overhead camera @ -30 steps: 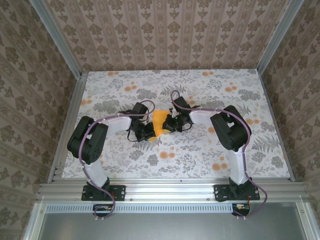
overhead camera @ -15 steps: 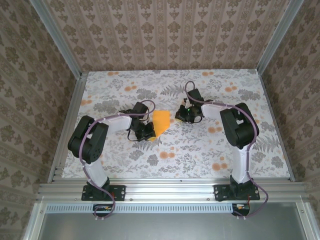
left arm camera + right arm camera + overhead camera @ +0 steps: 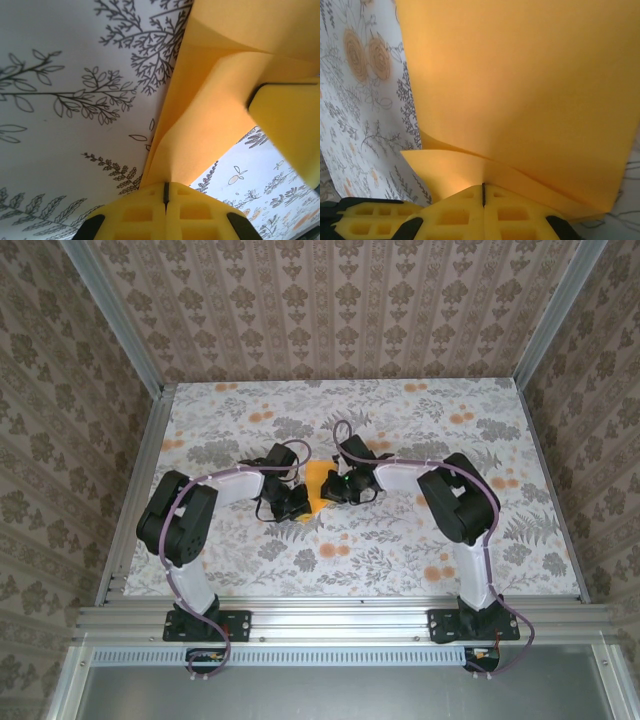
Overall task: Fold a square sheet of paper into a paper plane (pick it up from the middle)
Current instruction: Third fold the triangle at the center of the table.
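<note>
Floral-printed table [image 3: 420, 550] has the square sheet of paper [image 3: 316, 484] near its middle, creased and partly folded, between the two arms. The left gripper [image 3: 165, 192] has its jaws pressed fully together on the left side of the sheet. The right gripper [image 3: 483, 194] pinches the right side in the same way.

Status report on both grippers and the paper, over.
Left gripper shut on the square sheet of paper. Right gripper shut on it from the other side. Sheet creased, held between both. No obstacle seen.
</note>
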